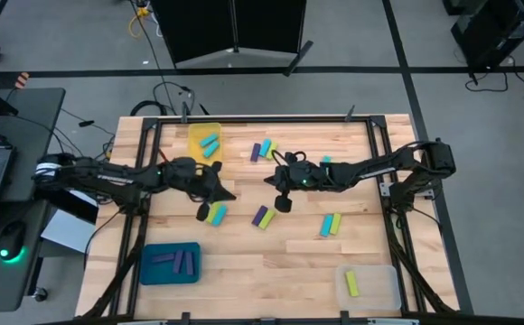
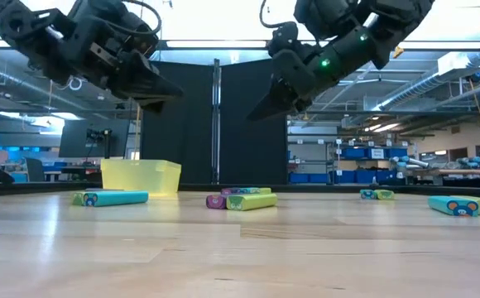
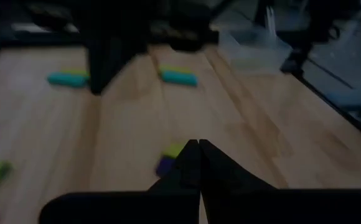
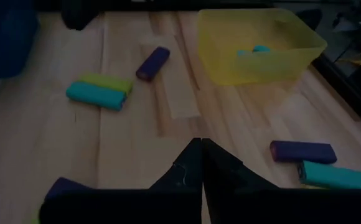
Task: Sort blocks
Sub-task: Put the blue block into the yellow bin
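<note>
both grippers hang above the middle of the wooden surface (image 1: pixel 244 262), holding nothing. the left gripper (image 1: pixel 229 193) sits left of centre, its fingers (image 3: pixel 190 163) pressed together. the right gripper (image 1: pixel 269 180) faces it from just right of centre, its fingers (image 4: pixel 193 163) also together. blocks (image 1: pixel 262 217) lie scattered below and between them. two cyan ones rest in the yellow tray (image 1: pixel 195 135) at upper left, purple ones in the blue tray (image 1: pixel 150 271) at lower left, and a yellow-green one in the clear tray (image 1: pixel 387 282) at lower right.
</note>
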Robot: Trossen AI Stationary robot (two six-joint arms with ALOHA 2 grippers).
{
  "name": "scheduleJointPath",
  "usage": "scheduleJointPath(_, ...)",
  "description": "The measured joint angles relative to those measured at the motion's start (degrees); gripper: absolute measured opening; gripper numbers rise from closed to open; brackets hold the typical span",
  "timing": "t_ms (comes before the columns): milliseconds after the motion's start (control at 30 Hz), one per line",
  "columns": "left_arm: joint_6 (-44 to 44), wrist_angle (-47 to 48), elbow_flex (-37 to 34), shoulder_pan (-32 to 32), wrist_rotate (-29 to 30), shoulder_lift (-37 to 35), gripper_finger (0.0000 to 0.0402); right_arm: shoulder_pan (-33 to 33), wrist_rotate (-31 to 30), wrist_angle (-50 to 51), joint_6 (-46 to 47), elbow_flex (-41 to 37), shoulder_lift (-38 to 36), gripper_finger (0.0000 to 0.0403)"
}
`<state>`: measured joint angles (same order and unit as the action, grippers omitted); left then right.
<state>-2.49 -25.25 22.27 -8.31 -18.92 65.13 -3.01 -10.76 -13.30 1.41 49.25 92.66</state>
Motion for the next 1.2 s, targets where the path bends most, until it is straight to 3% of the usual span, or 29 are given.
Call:
scheduleJointPath(300,-0.36,-10.02,-3.85,-4.17,-0.43,0.13,0.0004,-2.12,1.94,-6.82,6.15,-7.29,-0.96,0.0011)
scheduleJointPath(533,0.12,-14.31,-6.54,-4.55,-0.3,0.17,0.0004,-1.9,1.95,-5.96,8.79,-10.8,-4.17,0.0014)
scheduleJointPath(933,3.87,-7.42,-5.81,-4.3,3.07,0.17,0.0004,-1.83,0.55,-2.1,9.38,-11.71,-9.53,0.0019)
scheduleJointPath(1200,1.06,10.56,2.23,-1.89,3.66,0.19,0.0004,-1.7,0.44,-0.38,9.4,-11.71,-9.42,0.0016)
